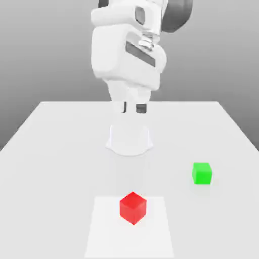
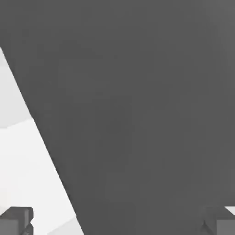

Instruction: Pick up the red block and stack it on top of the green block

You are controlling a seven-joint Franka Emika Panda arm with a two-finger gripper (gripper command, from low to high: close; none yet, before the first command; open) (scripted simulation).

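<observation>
The red block [image 1: 133, 207] rests on the white table near its front edge, turned so one corner faces the camera. The green block [image 1: 202, 173] sits on the table toward the exterior view's right, a little farther back than the red one. My gripper [image 1: 132, 108] hangs high above the back of the table, over the arm's base and well behind both blocks. It is open and holds nothing. In the hand view the two dark fingertips [image 2: 16, 220] stand far apart at the frame's corners around the gripper [image 2: 118, 222], with grey backdrop between them.
The arm's white round base [image 1: 129, 141] stands at mid-table behind the blocks. A brighter square patch [image 1: 106, 232] of the table [image 1: 50, 152] lies under the red block. The table's edge runs diagonally through the hand view.
</observation>
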